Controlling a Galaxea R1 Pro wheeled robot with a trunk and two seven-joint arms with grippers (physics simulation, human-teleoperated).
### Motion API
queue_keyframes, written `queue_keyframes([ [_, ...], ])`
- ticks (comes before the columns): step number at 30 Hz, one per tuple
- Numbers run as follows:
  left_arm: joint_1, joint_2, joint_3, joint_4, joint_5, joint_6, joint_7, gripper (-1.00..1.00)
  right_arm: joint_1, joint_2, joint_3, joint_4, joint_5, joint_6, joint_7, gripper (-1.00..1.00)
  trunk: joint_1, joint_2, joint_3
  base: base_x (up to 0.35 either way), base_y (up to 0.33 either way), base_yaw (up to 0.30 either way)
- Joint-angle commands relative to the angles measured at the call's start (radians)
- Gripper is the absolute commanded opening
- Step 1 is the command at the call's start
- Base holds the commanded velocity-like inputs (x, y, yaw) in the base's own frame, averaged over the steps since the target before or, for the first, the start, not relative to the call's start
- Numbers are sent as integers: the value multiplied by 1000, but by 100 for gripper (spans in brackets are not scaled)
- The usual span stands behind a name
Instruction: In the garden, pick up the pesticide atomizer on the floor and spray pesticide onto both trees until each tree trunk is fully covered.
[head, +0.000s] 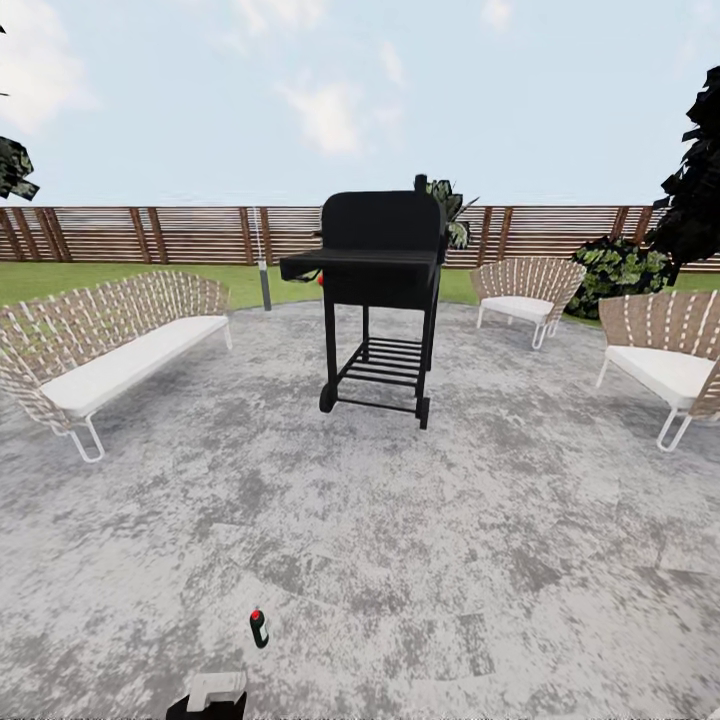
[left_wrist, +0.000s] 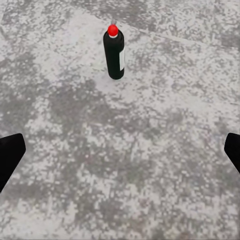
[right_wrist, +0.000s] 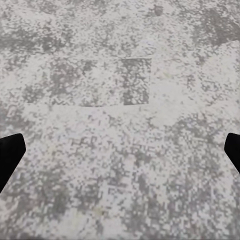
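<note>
Where mottled grey paving (head: 520, 560) meets fenced lawn (head: 120, 276), a black grill (head: 378, 290) stands among wicker seats; atomizer (left_wrist: 114, 54) upright; both grippers (left_wrist: 120, 152) (right_wrist: 120, 150) spread wide.

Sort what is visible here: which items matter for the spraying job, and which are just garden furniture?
Job: pesticide atomizer, upright on the floor; open left gripper facing it.
Bystanders: grill, sofa, two chairs, fence.

Both hands (left_wrist: 120, 155) (right_wrist: 120, 155) wide open.
</note>
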Motion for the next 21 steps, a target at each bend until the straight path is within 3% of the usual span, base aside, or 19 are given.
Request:
queue_keyframes([
  [1,-1,0,0,1,2,-3,0,100,0,0,1,1,1,-3,0,100,4,-8,-4,0,0,0],
  [21,-1,0,0,1,3,-5,0,100,0,0,2,2,1,-3,0,100,80,-148,-67,0,0,0],
])
